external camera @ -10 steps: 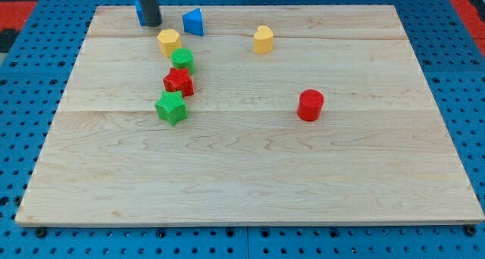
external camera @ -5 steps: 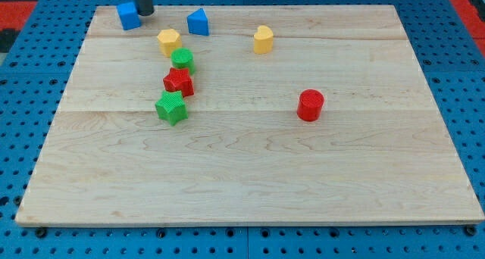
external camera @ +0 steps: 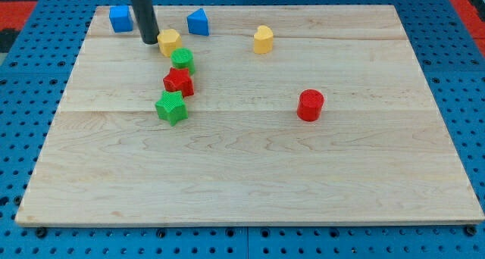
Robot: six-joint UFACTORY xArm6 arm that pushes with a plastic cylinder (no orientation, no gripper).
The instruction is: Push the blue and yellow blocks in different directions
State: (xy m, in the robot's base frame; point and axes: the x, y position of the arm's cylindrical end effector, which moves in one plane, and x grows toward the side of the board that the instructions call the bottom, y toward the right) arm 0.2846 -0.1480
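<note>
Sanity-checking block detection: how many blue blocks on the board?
2, both near the view's top edge: blue cube at top left, left of my tip; another blue block right of it.

Two blue blocks (external camera: 120,18), two yellow (external camera: 168,42), two green (external camera: 171,107), two red (external camera: 310,105), pale wooden board (external camera: 250,168)

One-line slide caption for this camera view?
My tip sits just left of the yellow hexagonal block, with the blue cube near the board's top-left corner.

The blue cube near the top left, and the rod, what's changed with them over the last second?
The blue cube slid toward the view's left, out from behind the rod. My tip then came down toward the view's bottom, now just left of the yellow hexagon block. The blue triangular block shifted slightly toward the view's right; the other blocks stayed put.
</note>
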